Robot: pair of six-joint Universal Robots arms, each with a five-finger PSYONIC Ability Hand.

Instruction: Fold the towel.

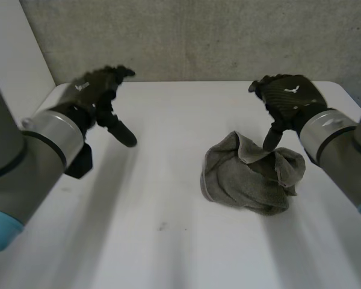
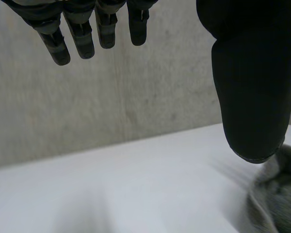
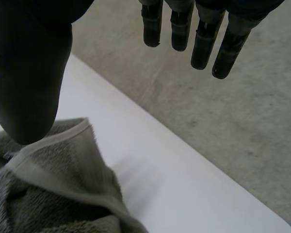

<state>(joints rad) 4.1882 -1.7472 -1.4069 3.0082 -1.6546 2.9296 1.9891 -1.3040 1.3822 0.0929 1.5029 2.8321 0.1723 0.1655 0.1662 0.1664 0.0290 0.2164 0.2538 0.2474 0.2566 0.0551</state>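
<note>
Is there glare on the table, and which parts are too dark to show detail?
Head view: the table is evenly lit, without glare; the towel shows its folds. Left wrist view: the thumb of the left hand is flat black. Right wrist view: so is that of the right hand.

Straight fingers (image 2: 77,36) above towel (image 2: 276,199)

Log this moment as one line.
towel: crumpled heap, not folded | left hand: open, above the table, apart from towel | right hand: open, thumb over towel's hemmed corner
</note>
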